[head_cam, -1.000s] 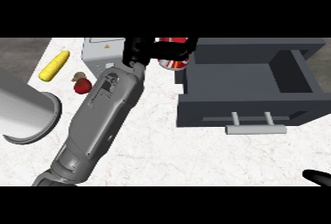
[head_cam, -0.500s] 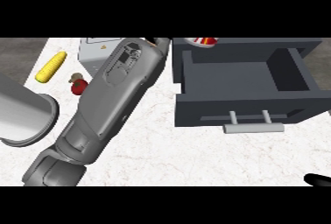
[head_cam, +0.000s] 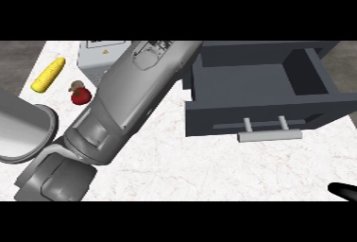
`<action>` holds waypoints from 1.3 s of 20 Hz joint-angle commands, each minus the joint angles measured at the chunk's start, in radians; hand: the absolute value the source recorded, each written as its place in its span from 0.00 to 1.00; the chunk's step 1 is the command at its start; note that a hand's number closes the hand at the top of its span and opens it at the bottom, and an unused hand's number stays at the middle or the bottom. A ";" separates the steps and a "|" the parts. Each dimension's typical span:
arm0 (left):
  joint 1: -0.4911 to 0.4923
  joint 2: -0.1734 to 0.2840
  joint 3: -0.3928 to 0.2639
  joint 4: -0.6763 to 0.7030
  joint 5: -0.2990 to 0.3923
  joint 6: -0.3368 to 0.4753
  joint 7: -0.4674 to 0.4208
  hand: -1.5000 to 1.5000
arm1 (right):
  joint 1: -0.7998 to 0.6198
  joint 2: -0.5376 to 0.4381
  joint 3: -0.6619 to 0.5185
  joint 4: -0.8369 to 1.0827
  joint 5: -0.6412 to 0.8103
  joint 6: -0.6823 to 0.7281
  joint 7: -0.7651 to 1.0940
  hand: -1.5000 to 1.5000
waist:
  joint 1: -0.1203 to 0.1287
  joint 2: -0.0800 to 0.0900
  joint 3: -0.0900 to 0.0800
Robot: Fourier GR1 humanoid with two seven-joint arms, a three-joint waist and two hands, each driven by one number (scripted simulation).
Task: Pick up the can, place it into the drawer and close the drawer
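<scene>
The dark grey drawer (head_cam: 209, 118) stands pulled open at the right, its light handle (head_cam: 270, 134) facing me, and the part of its inside that shows is bare. My left forearm (head_cam: 132, 94) runs from the lower left up to the view's top edge beside the drawer's left wall. The left hand is cut off above that edge. No can shows anywhere. Only a black tip of my right hand (head_cam: 342, 190) shows at the lower right corner, too little of it to read.
A yellow corn cob (head_cam: 49, 74) and a small red fruit (head_cam: 81, 96) lie at the left of the white counter. A large grey round vessel (head_cam: 21, 127) sits at the left edge. A pale box (head_cam: 101, 54) stands behind the forearm.
The left arm has risen and swung toward the drawer's back left. The hand and the red can it held have passed out over the top edge.
</scene>
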 commanded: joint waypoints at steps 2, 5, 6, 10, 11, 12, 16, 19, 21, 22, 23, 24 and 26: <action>-0.067 0.000 -0.043 0.107 0.063 0.031 -0.023 1.00 | -0.003 0.021 0.041 -0.047 0.027 -0.023 0.037 0.00 | -0.015 0.004 0.000; -0.101 0.000 -0.099 0.145 0.091 0.069 -0.033 1.00 | -0.047 0.004 0.052 -0.030 0.024 -0.022 0.054 0.00 | -0.039 0.009 0.001; -0.081 0.000 -0.090 0.165 0.091 0.044 -0.076 1.00 | -0.062 -0.001 0.064 -0.019 0.055 -0.031 0.059 0.00 | -0.030 0.011 0.001; -0.090 0.000 -0.119 0.201 0.114 0.125 -0.093 0.00 | -0.046 -0.027 0.027 -0.021 -0.008 0.006 0.053 0.00 | -0.051 0.013 0.002; -0.107 0.000 -0.136 0.198 0.126 0.148 -0.055 0.00 | -0.068 -0.024 0.041 -0.011 0.018 -0.011 0.062 0.00 | -0.039 0.009 0.001; -0.107 0.000 -0.134 0.197 0.133 0.163 -0.085 0.00 | -0.073 -0.046 0.012 -0.011 -0.014 -0.001 0.078 0.00 | -0.048 0.011 0.002; -0.137 0.000 -0.153 0.233 0.148 0.206 -0.091 0.00 | -0.081 -0.053 0.029 0.003 -0.002 0.013 0.063 0.00 | -0.058 0.015 0.002; -0.151 0.000 -0.147 0.245 0.164 0.214 -0.111 0.00 | -0.088 -0.068 0.070 -0.006 0.085 0.019 0.033 0.00 | -0.054 0.019 0.002; -0.131 0.000 -0.158 0.234 0.192 0.228 -0.117 0.00 | -0.111 -0.095 0.071 0.012 0.096 0.037 0.014 0.00 | -0.057 0.020 0.002; -0.139 0.000 -0.160 0.223 0.202 0.216 -0.101 0.00 | -0.098 -0.081 0.083 0.018 0.119 0.034 -0.016 0.00 | -0.040 0.014 0.002; -0.142 0.000 -0.139 0.229 0.214 0.213 -0.118 0.00 | -0.118 -0.113 0.076 0.043 0.124 0.057 -0.038 0.00 | -0.037 0.017 0.002; -0.140 0.000 -0.115 0.255 0.220 0.190 -0.139 0.00 | -0.100 -0.088 0.126 -0.021 0.185 0.035 -0.026 0.00 | -0.043 0.022 0.001; -0.110 0.000 -0.139 0.246 0.229 0.227 -0.178 0.00 | -0.132 -0.143 0.103 0.007 0.196 0.063 -0.058 0.00 | -0.060 0.024 0.002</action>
